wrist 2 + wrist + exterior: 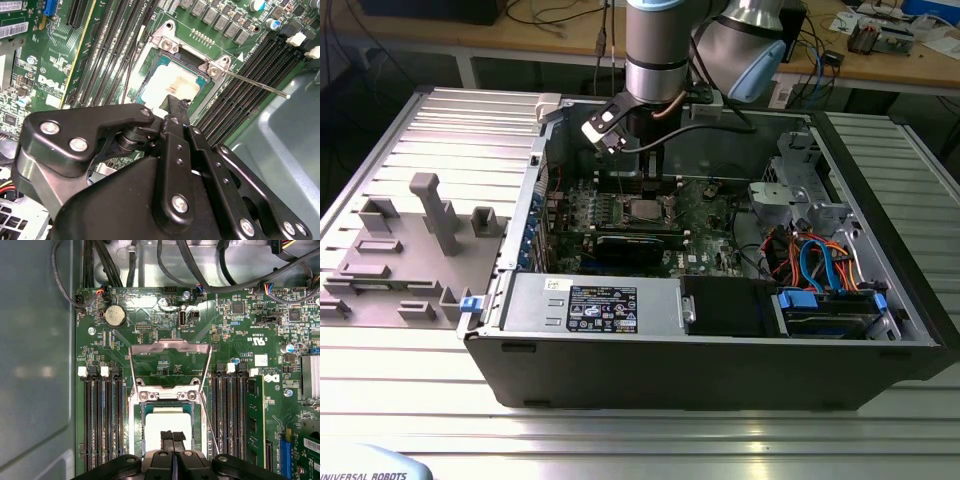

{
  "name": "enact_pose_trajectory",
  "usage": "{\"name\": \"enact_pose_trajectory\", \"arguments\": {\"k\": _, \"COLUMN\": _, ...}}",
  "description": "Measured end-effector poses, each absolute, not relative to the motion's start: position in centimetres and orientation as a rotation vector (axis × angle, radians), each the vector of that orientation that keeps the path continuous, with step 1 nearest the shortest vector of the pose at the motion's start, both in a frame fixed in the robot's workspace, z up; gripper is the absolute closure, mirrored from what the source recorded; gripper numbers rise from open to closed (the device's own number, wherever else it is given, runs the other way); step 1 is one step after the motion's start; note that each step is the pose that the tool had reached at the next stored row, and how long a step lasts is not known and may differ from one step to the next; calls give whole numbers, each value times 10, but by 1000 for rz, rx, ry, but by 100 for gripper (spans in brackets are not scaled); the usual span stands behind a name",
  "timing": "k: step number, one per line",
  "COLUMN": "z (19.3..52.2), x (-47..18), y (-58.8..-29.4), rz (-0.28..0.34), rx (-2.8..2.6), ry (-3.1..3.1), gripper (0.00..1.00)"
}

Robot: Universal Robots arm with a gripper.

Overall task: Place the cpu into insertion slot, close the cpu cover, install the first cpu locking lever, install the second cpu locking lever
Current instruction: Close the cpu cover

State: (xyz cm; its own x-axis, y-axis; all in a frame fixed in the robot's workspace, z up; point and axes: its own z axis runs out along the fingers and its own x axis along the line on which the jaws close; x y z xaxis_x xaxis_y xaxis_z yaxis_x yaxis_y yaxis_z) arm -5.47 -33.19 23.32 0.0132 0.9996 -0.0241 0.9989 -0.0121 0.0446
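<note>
Hovering with pincer (173, 436) closed, empty, tips just above cpu (167, 422) seated in insertion slot (141, 412). Placement done, by look of it. Onto cpu cover (170, 344) now, swung open just beyond tips. Calls for tipping cover down flat over cpu, clear of locking lever (250, 82) beside pincer.

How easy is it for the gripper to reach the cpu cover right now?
Probably yes: the gripper hangs just above the cpu, and the cpu cover is flipped open right beside it with nothing in between.
</note>
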Motion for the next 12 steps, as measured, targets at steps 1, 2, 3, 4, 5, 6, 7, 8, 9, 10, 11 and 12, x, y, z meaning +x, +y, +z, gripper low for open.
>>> {"name": "enact_pose_trajectory", "arguments": {"k": 1, "z": 233, "x": -55, "y": -332, "rz": 22, "rx": 2201, "ry": 2173, "gripper": 89}}
{"name": "enact_pose_trajectory", "arguments": {"k": 2, "z": 233, "x": -55, "y": -332, "rz": 22, "rx": 2201, "ry": 2173, "gripper": 89}}
{"name": "enact_pose_trajectory", "arguments": {"k": 3, "z": 233, "x": -55, "y": -332, "rz": 22, "rx": 2201, "ry": 2173, "gripper": 89}}
{"name": "enact_pose_trajectory", "arguments": {"k": 4, "z": 233, "x": -55, "y": -332, "rz": 22, "rx": 2201, "ry": 2173, "gripper": 89}}
{"name": "enact_pose_trajectory", "arguments": {"k": 5, "z": 233, "x": -55, "y": -332, "rz": 22, "rx": 2201, "ry": 2173, "gripper": 89}}
{"name": "enact_pose_trajectory", "arguments": {"k": 6, "z": 233, "x": -55, "y": -332, "rz": 21, "rx": 2201, "ry": 2174, "gripper": 89}}
{"name": "enact_pose_trajectory", "arguments": {"k": 7, "z": 233, "x": -54, "y": -332, "rz": 18, "rx": 2202, "ry": 2175, "gripper": 89}}
{"name": "enact_pose_trajectory", "arguments": {"k": 8, "z": 233, "x": -54, "y": -332, "rz": 15, "rx": 2203, "ry": 2176, "gripper": 89}}
{"name": "enact_pose_trajectory", "arguments": {"k": 9, "z": 233, "x": -54, "y": -332, "rz": 13, "rx": 2205, "ry": 2177, "gripper": 89}}
{"name": "enact_pose_trajectory", "arguments": {"k": 10, "z": 233, "x": -54, "y": -332, "rz": 13, "rx": 2205, "ry": 2177, "gripper": 89}}
{"name": "enact_pose_trajectory", "arguments": {"k": 11, "z": 233, "x": -54, "y": -332, "rz": 13, "rx": 2205, "ry": 2177, "gripper": 89}}
{"name": "enact_pose_trajectory", "arguments": {"k": 12, "z": 233, "x": -54, "y": -332, "rz": 13, "rx": 2205, "ry": 2177, "gripper": 89}}
